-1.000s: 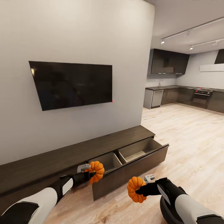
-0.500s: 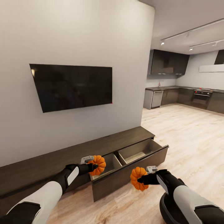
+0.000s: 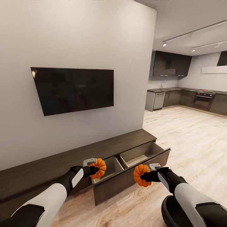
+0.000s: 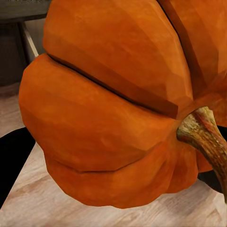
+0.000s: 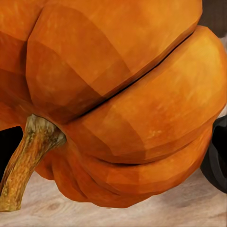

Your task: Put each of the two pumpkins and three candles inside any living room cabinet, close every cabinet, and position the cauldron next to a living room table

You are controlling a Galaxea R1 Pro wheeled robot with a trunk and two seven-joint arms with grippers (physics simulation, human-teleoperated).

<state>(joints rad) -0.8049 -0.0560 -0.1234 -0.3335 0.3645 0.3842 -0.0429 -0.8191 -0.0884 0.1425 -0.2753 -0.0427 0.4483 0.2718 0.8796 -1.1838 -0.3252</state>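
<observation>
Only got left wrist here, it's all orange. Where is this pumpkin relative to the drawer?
Observer: The left gripper holds its pumpkin over the near-left corner of the open drawer, above the left compartment.
Operator: Anything in the drawer?
Observer: Both pale-lined compartments look empty from the head view.
Operator: Right arm?
Observer: The right gripper holds the second pumpkin in front of the drawer's dark front panel, not yet over the opening.

Two orange pumpkins held aloft — cabinet drawer open.
</observation>
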